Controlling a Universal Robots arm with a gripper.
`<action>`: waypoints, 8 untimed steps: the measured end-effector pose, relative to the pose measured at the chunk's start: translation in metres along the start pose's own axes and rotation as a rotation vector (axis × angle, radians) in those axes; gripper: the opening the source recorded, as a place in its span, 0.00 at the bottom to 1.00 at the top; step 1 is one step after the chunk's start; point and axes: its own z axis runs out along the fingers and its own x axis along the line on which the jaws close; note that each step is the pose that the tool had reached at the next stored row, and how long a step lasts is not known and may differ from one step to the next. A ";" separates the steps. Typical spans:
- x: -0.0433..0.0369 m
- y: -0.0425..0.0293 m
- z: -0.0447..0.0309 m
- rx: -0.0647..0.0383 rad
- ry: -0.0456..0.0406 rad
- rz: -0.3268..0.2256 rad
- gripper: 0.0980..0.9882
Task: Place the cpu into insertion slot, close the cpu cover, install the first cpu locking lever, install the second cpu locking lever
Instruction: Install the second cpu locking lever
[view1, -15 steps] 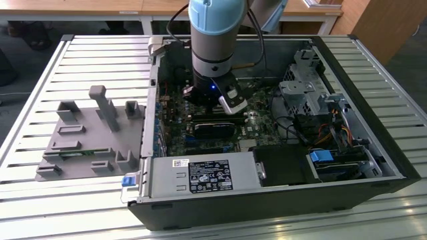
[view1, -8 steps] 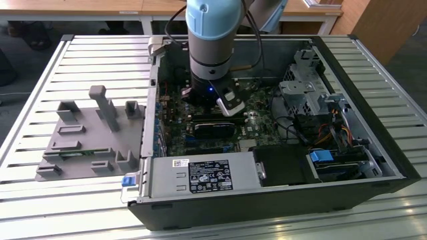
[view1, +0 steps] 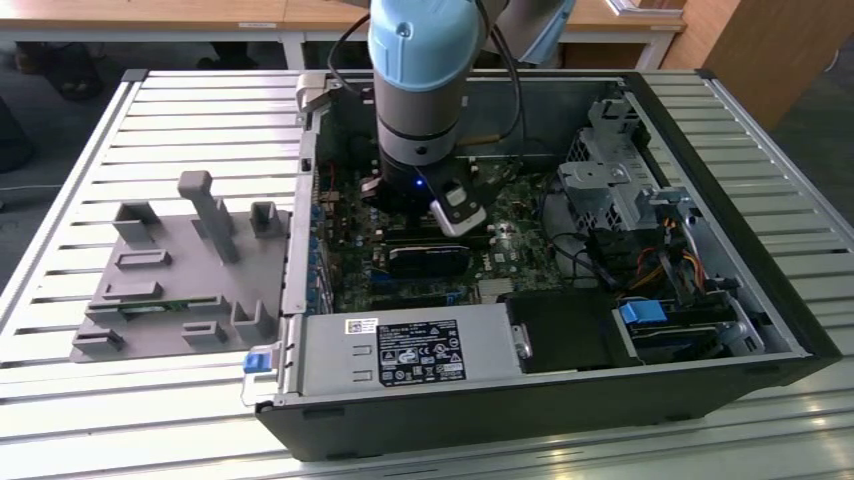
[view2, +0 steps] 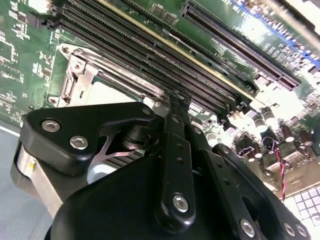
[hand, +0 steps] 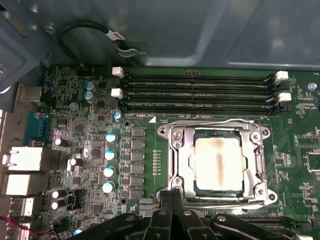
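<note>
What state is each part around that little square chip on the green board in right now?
Pale silver-beige square cpu: seated flat in the insertion slot.
Thin silver metal cpu cover: closed down around the chip.
Long black memory slots: empty.
Black gripper: shut, tips at the cover's edge.
Black computer case: lying open.

Slatted metal desk carries open PC case; grey fixture lies beside, on exterior view's left.
</note>
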 end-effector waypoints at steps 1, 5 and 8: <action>0.0002 -0.0001 0.0004 -0.005 0.0001 0.000 0.01; 0.0016 -0.0006 0.0023 -0.018 0.0003 0.000 0.01; 0.0027 -0.0008 0.0033 -0.025 0.0005 0.000 0.01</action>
